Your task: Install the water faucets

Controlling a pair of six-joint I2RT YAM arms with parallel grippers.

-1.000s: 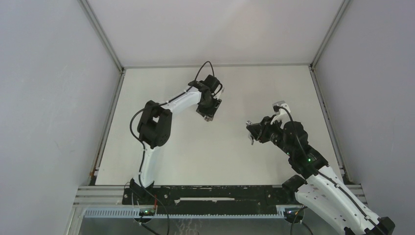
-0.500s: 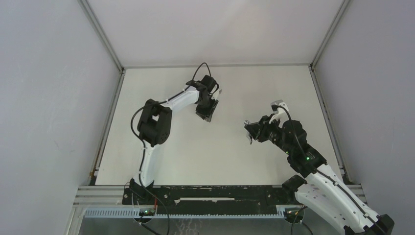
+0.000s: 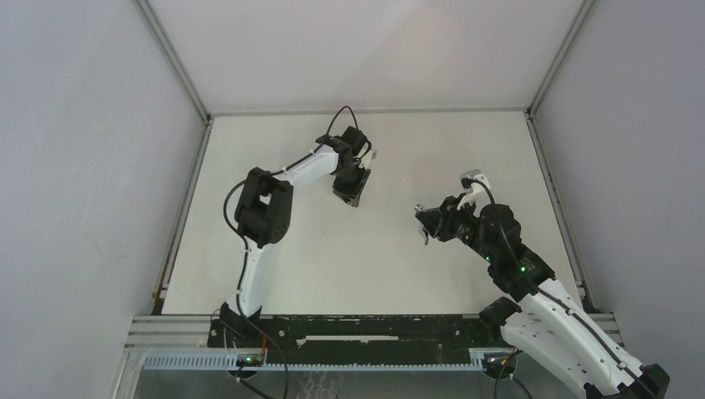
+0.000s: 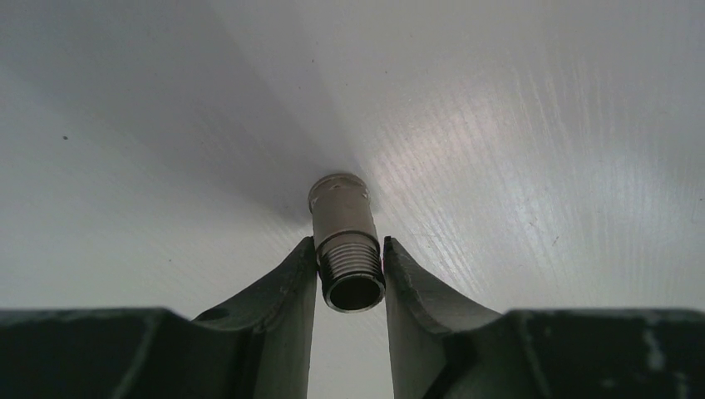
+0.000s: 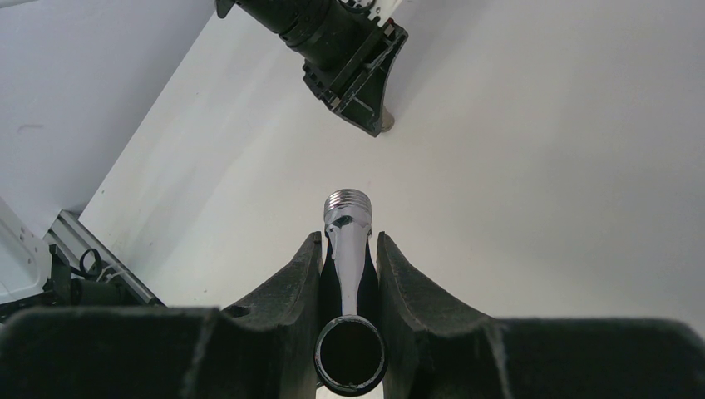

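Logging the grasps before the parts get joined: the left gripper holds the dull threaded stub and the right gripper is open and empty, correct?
Not quite. The left gripper does hold the stub, but the right gripper is not empty: the right wrist view shows it shut on the chrome tap piece.

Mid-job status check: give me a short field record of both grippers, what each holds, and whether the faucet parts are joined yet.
left gripper: shut on grey stub, pinched at its threaded end, open bore facing the wrist camera
right gripper: shut on chrome tap piece, threaded end pointing out past the fingertips
parts: apart, not joined
layout: left gripper farther back over the table, right gripper nearer and to its right
stub touching table: cannot tell
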